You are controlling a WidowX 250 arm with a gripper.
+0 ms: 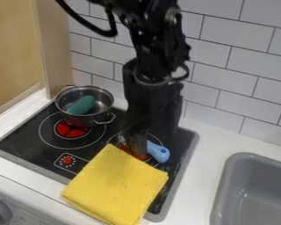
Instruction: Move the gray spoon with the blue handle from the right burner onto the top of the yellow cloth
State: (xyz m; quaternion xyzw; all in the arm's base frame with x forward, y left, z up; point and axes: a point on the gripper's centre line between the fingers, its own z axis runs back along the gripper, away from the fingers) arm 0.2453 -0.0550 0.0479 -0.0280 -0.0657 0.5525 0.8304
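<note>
The black gripper (137, 147) hangs down over the right-hand burner of the cooktop (25, 139), its tip low against the glass; whether it is spread or pressed together, I cannot tell. Just beside the tip, on its right in the view, is a light blue handle (159, 152) with a rounded end; its long axis slants from close by the gripper down toward the lower right, and its other end is hidden, so I cannot tell whether the two touch. Just below the tip lies a folded yellow cloth (116, 182), nearly square, its upper edge slanting from upper left to lower right past the gripper. The cloth lies flat, crossing the cooktop's front rim onto the white bench (196, 176). Up and left of the gripper, at the cooktop's back left, a metal pot (84, 119) stands upright with its two loop handles on opposite sides; inside it a teal oblong object (81, 105) leans, long axis pointing to the upper right. In front of the pot is a red burner marking (71, 129), and nearer the cooktop's front edge a small red symbol (68, 161) in a square. Farther out, a grey sink (228, 176) is set into the bench at right, and a tiled wall (225, 96) rises behind.
</note>
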